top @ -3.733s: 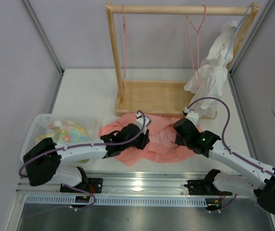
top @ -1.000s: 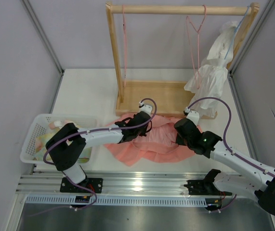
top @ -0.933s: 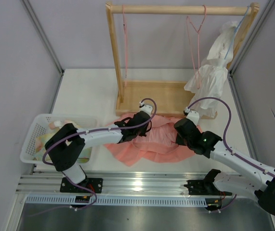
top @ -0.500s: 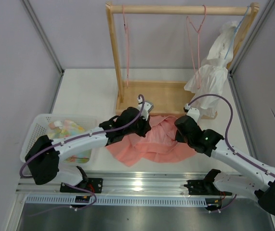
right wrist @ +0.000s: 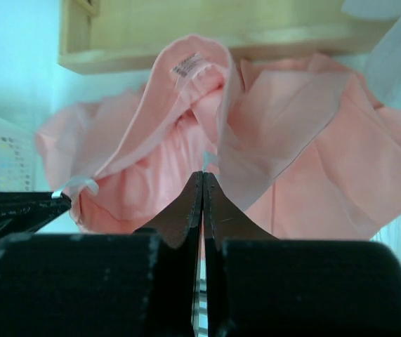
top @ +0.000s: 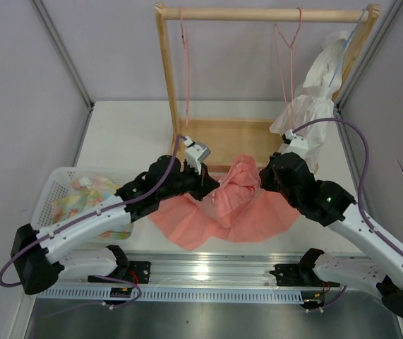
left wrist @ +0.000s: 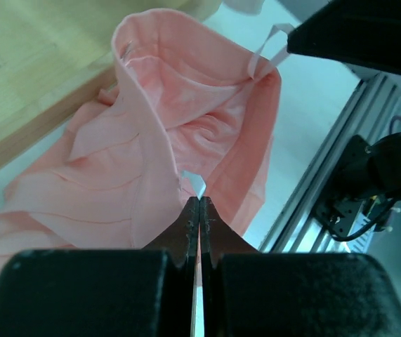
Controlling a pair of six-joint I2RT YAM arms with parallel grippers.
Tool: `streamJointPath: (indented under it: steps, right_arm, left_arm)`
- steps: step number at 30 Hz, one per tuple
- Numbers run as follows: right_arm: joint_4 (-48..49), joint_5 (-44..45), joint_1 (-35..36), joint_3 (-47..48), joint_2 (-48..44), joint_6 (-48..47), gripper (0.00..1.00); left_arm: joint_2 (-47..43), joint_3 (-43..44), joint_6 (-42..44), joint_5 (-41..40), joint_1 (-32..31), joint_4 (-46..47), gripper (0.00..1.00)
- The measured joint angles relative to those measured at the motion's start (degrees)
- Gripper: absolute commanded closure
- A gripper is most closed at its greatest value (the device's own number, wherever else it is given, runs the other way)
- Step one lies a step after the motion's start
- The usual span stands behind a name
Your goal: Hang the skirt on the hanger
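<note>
Wrist views are showing the left pincer (left wrist: 199,201) and right pincer (right wrist: 202,175) each clamped tight on skirt (top: 238,185) fabric, holding its middle above the table (top: 130,134). Only the top view is showing the hanger (top: 289,49), hanging at 12 o'clock beyond the skirt.

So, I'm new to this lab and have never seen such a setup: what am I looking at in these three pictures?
Two robot arms are bolted at the near edge of a table. The wide picture looks down from above and behind them; the other two come from a camera on each wrist. The left gripper and right gripper are both shut on a salmon-pink skirt, holding part of it up. Behind stands a wooden rack with pink hangers and a white garment; a basket sits left.
</note>
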Motion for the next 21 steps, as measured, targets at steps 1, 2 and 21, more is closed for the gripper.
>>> streamJointPath:
  steps: [1, 2, 21]
  right_arm:
    - [-0.20, 0.44, 0.09, 1.44, 0.00, -0.24, 1.00]
    - [-0.46, 0.72, 0.15, 2.58, 0.00, -0.44, 1.00]
    - [-5.66, 5.33, -0.96, 19.69, 1.22, -6.29, 1.00]
  left_arm:
    - [-1.44, 0.07, -0.07, -0.02, 0.07, -0.17, 1.00]
    - [-2.56, 0.17, -0.26, -0.04, 0.11, -0.50, 1.00]
    - [-19.74, 7.15, -3.43, -10.36, 3.67, -4.24, 1.00]
